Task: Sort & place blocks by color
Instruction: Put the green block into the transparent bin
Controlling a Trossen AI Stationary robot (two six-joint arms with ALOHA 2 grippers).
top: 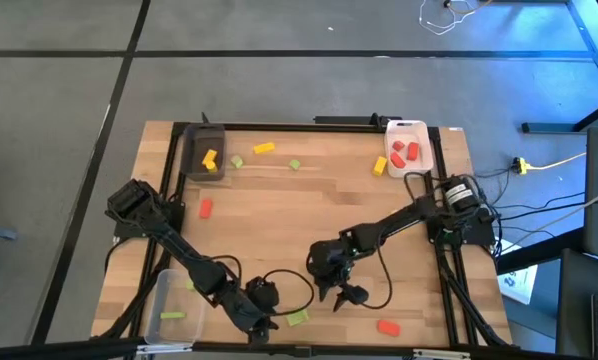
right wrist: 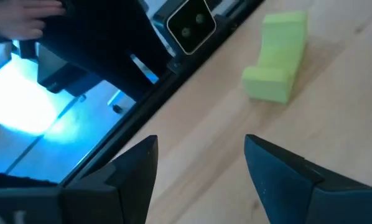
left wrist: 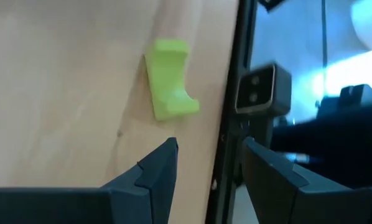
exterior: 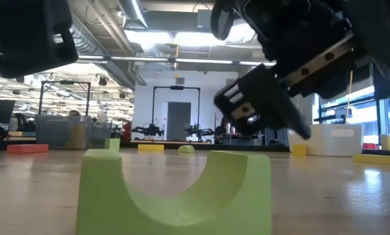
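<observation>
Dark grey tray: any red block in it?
No. In the high view the dark grey tray holds only a yellow block; the red blocks sit in the white tray and on the table.

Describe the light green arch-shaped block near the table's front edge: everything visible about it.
The green arch block is a chunky, matte light green piece with a curved cut-out scooped from one side. In the low view the cut-out faces upward. It lies on the wooden table near the front edge, between the left gripper and right gripper. Neither touches it; both are open and empty.
</observation>
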